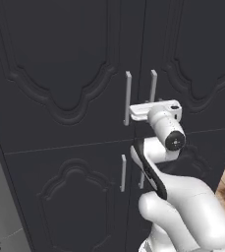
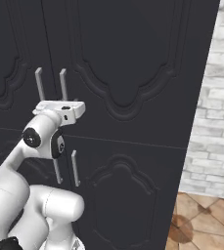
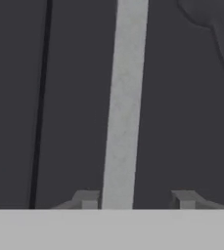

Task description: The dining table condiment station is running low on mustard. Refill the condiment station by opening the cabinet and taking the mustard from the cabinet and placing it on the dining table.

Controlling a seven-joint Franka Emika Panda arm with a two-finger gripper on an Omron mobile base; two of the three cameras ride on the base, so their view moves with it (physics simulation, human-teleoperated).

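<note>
The cabinet point(image 1: 60, 123) fills the left base view, all doors closed. Two slim silver handles stand side by side at the upper centre, flanking the door seam. The hand point(image 1: 151, 109) sits at the right-hand handle point(image 1: 153, 86), near its lower end. In the hand view the handle point(image 3: 124, 102) runs vertically between the two fingertips point(image 3: 86, 199), which stand apart on either side; the hand is partly open and grips nothing, though contact cannot be confirmed at this angle.

The handle is a rigid, smooth metal bar; grip it across its width, low on the bar. The door is stiff and hinged, so it will likely swing on an arc.

The brick wall point(image 2: 211, 107) at the right of the right base view stands back and leaves swing room on that side.
</note>
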